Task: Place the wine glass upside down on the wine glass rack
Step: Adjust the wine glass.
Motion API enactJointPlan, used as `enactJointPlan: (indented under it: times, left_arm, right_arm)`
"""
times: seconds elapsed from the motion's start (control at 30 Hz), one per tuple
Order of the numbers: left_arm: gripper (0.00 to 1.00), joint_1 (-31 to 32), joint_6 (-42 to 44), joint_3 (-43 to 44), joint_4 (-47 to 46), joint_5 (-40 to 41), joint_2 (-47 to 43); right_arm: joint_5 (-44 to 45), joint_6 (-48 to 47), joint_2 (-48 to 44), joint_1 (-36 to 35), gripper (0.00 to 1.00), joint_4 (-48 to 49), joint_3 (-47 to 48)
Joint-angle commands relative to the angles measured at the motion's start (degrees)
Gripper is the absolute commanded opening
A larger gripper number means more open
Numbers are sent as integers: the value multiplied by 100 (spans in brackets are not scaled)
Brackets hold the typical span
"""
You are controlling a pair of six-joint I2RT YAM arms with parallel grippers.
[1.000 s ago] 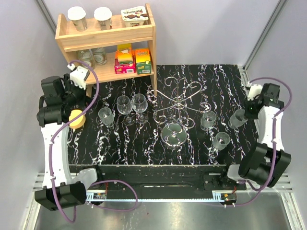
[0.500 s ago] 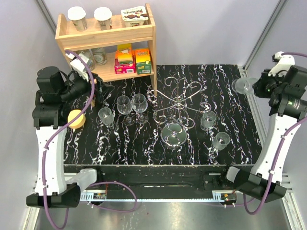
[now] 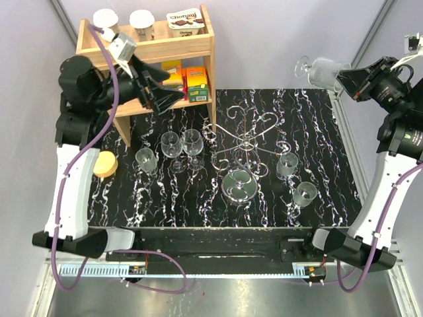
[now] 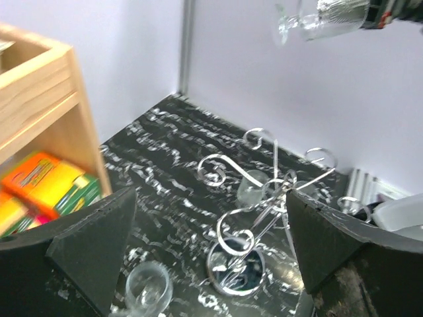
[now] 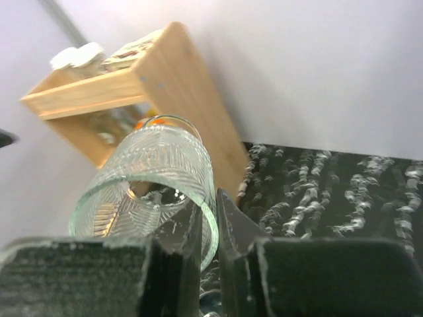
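While left pincer (image 3: pixel 165 89) gapes — right pincer (image 3: pixel 342 77) holds wine glass (image 3: pixel 322 71) sideways, high.

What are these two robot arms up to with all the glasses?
The right arm's fingers pinch a wine glass by its rim, holding it on its side, high near the back right corner of the table. It is not yet on the wine glass rack standing mid-table. The left arm's fingers are open and empty, raised beside the wooden shelf. Other glasses stand below.
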State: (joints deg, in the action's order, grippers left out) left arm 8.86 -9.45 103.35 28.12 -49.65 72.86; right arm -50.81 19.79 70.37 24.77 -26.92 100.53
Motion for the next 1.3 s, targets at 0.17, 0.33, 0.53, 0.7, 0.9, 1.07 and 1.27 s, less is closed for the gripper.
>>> enactJointPlan:
  times: [0.17, 0.33, 0.53, 0.7, 0.9, 1.07, 1.27]
  left_arm:
    - [99, 1187, -627, 1258, -614, -299, 852]
    - [99, 1749, -839, 1064, -1115, -344, 984]
    - [99, 2225, -1488, 1504, -1720, -492, 1520]
    - [99, 2260, -1692, 2057, -1942, -528, 1828]
    - [99, 2286, -2225, 2033, -2686, -862, 2057]
    - [99, 2304, -4217, 961, -5582, -1047, 2065]
    - [99, 2383, -4779, 861, -6402, -774, 2241]
  right_arm:
    - [-1731, 3449, -225, -262, 0, 4533, -867]
    - [-1652, 4384, -199, -710, 0, 5890, -1124]
    - [-1344, 5760, 292, -1159, 0, 7442, -799]
    - [-1423, 6185, 644, -1264, 0, 7710, -543]
    - [-1494, 6432, 662, -1625, 0, 8043, -763]
    - [-950, 7134, 759, -1686, 0, 9028, -930]
    - [-536, 7329, 1180, -1748, 0, 9232, -290]
